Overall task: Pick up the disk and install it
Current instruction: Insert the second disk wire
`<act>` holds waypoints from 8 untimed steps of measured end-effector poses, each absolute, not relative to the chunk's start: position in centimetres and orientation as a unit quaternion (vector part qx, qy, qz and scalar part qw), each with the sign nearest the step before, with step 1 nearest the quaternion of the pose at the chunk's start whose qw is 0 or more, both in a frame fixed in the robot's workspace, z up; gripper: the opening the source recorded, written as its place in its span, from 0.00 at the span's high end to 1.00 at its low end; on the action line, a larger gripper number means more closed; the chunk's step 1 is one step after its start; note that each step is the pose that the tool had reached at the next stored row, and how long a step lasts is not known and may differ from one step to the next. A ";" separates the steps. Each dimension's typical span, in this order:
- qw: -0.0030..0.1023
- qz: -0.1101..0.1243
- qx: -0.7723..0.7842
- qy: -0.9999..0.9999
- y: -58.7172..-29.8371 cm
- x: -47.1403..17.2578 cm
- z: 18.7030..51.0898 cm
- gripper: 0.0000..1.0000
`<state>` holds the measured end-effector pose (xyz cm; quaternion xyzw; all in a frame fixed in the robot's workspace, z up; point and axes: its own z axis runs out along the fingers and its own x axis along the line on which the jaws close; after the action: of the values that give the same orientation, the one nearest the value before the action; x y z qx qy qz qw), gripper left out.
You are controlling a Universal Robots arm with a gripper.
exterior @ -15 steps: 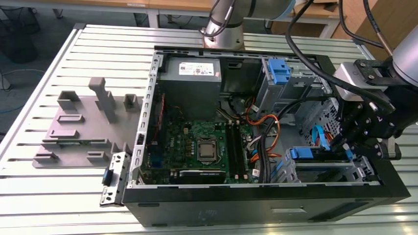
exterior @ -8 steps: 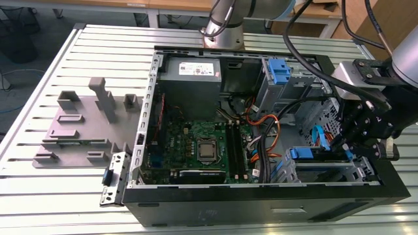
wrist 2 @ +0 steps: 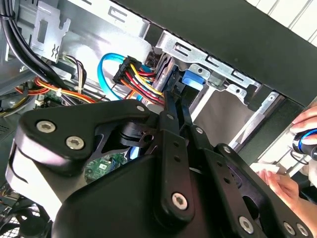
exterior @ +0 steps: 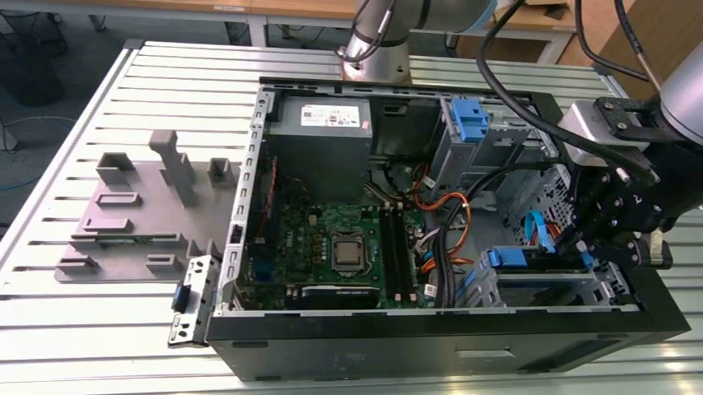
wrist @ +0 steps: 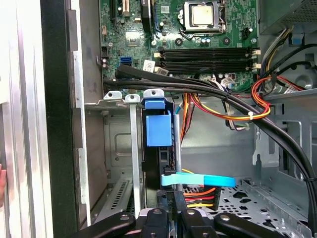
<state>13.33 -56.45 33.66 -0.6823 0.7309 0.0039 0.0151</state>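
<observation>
An open computer case (exterior: 439, 346) lies on its side on the slatted metal bench (exterior: 99, 329), its interior exposed. In the exterior view the gripper (exterior: 615, 239) sits at the right edge of the frame, lowered into the drive cage (exterior: 549, 288) in the lower right part of the case.

The disk (wrist: 159, 148) stands on edge in a cage slot, in the centre of the first wrist view, with its blue carrier tab (wrist: 158, 128) facing the camera. In the exterior view the same blue tab shows at the lower right of the case interior. The gripper's black linkages appear at the bottom of the first wrist view, directly in line with the disk's edge. The jaws appear drawn close together there, but whether they pinch the disk cannot be told.

A blue data cable (wrist: 198, 180) and a bundle of orange, red and yellow wires (wrist: 198, 193) lie beside the disk. The motherboard (exterior: 329, 239) occupies the case centre, the power supply (exterior: 321, 115) the upper middle.

A person's hand (wrist 2: 292, 186) appears at the right edge of the second wrist view, outside the case.
</observation>
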 end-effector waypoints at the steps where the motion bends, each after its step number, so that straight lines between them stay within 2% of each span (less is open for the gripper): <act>1: 0.015 0.004 -0.682 0.731 -56.4 13.3 33.7 0.84; 8: 0.015 0.003 -0.682 0.731 -56.5 13.3 33.6 0.84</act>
<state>13.33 -56.51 33.64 -0.6824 0.7309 0.0034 0.0146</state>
